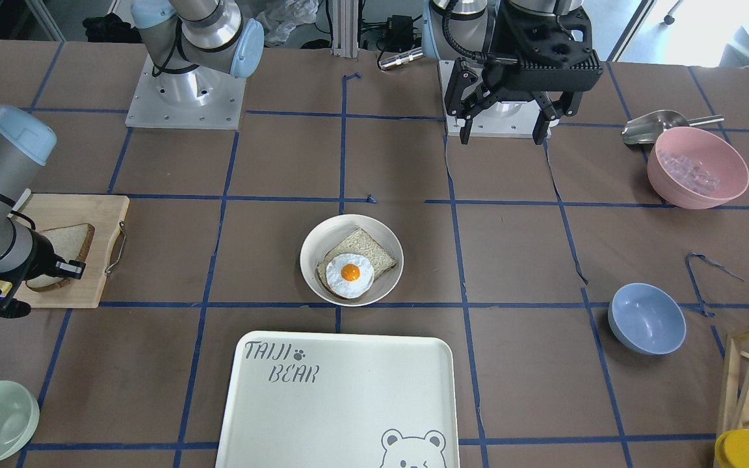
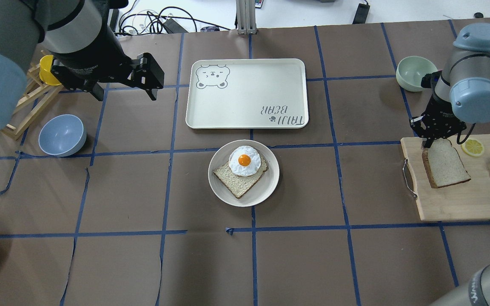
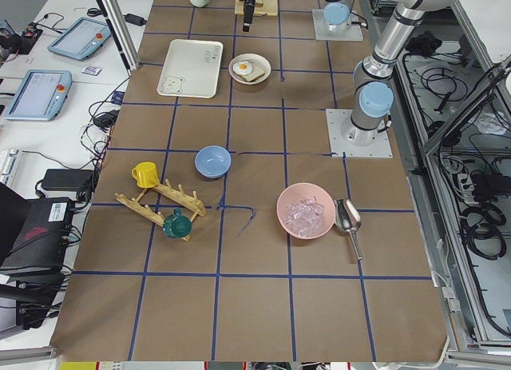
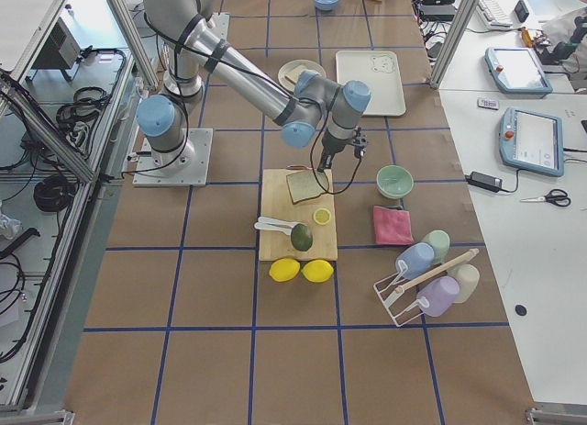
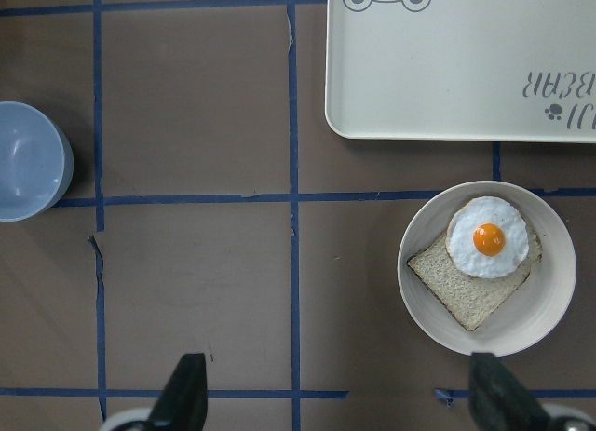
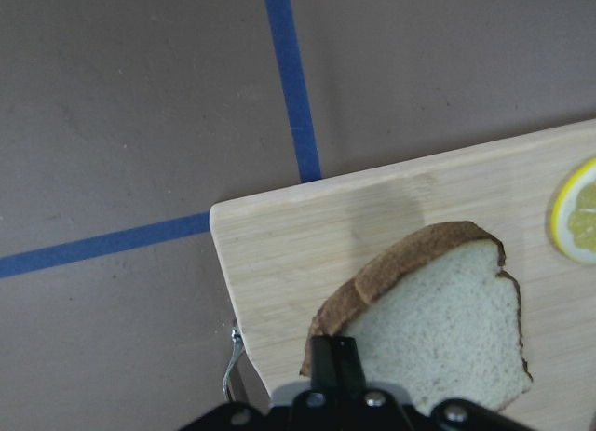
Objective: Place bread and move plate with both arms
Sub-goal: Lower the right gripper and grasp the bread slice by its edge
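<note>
The plain bread slice (image 2: 447, 165) lies on a wooden cutting board (image 2: 453, 204) at the table's right end. It also shows in the front view (image 1: 69, 244) and the right wrist view (image 6: 438, 329). My right gripper (image 2: 425, 144) (image 6: 335, 356) is shut on the slice's crust corner. The off-white plate (image 2: 270, 182) (image 1: 309, 250) (image 5: 549, 310) sits at table centre and holds a slice topped with a fried egg (image 2: 244, 160). My left gripper (image 2: 126, 93) (image 1: 504, 130) (image 5: 340, 394) is open and empty. It hovers above the table, left of the plate.
A bear-printed tray (image 2: 245, 93) lies just beyond the plate. A lemon slice (image 2: 472, 147), a fork and an avocado share the board. A pale green bowl (image 2: 415, 72) stands behind my right arm. A blue bowl (image 2: 62, 135) and a wooden rack (image 2: 28, 106) stand at the left.
</note>
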You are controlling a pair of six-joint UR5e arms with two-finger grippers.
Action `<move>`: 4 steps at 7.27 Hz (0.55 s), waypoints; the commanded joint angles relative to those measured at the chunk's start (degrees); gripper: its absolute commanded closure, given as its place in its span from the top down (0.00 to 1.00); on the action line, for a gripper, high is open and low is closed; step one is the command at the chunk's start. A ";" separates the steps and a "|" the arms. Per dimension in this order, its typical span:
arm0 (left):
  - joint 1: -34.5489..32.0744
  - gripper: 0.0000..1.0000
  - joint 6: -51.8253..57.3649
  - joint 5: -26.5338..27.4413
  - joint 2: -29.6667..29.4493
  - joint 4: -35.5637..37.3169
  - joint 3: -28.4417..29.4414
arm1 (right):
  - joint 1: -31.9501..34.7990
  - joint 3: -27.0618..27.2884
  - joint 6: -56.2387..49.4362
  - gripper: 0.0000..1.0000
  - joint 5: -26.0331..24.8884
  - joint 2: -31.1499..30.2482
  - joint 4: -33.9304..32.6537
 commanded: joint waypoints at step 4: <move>0.00 1.00 0.00 0.00 0.00 0.02 0.00 | 3.67 -12.54 3.65 0.00 1.47 -2.22 18.00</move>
